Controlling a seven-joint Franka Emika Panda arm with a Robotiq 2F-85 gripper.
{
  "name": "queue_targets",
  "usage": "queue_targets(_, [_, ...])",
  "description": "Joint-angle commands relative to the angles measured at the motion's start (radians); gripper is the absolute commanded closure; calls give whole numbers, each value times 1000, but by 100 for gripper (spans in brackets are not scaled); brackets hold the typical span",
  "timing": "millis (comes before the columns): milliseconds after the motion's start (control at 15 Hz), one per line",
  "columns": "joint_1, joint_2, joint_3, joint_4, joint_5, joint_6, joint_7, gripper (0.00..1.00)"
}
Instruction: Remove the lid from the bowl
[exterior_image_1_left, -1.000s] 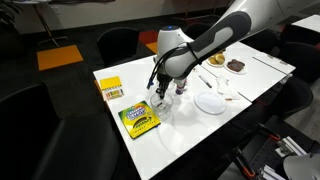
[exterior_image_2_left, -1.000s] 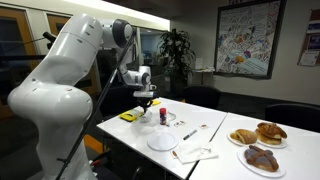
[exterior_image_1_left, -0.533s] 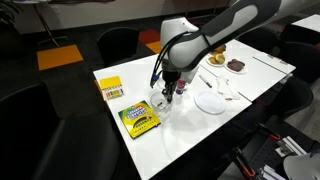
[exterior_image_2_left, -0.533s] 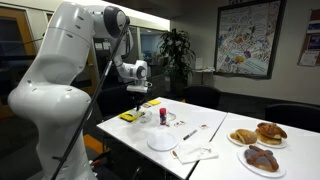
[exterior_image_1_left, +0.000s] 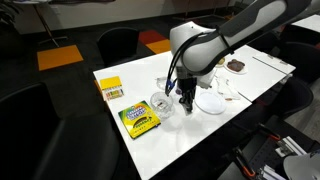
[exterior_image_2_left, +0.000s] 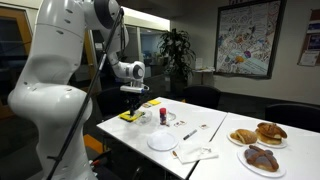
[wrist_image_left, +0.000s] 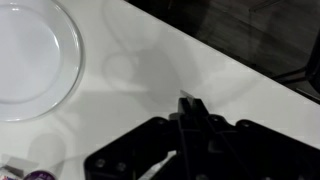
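Since a second ago my arm has swung away from above the bowl (exterior_image_1_left: 162, 104), and my pincer (exterior_image_1_left: 188, 103) now hangs between it and the white plate (exterior_image_1_left: 210, 102).

Going left to right across the table (exterior_image_1_left: 180, 138) in that exterior view, a small yellow box (exterior_image_1_left: 110, 88) lies near the far corner. The crayon box (exterior_image_1_left: 139, 120) comes next, and the clear bowl stands just beside it on the tabletop. My pincer is past the bowl and raised off the surface, the plate lies to its right, and dishes of pastries (exterior_image_1_left: 235, 65) sit at the far end.

In the wrist view my fingers (wrist_image_left: 183, 112) look slightly apart over bare table, with the white plate (wrist_image_left: 30, 60) at upper left. The lid is clear, and I cannot make it out in any view, so I cannot tell whether it is pinched between my fingers, on the bowl or somewhere else.
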Motion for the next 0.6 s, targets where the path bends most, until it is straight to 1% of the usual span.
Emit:
queue_targets(0, [6,-9,-20,-55,-14,43,47,58])
queue_targets(67, [6,-9,-22,-58,-17,45,49,52])
queue_targets(133, [10,-12,-26,-59,-30,50,61,44])
queue_targets(200, [15,-19,-30,-61,-50,61,69,38])
queue_targets(533, [49,-60,-48,-53,-216,121,141,3])
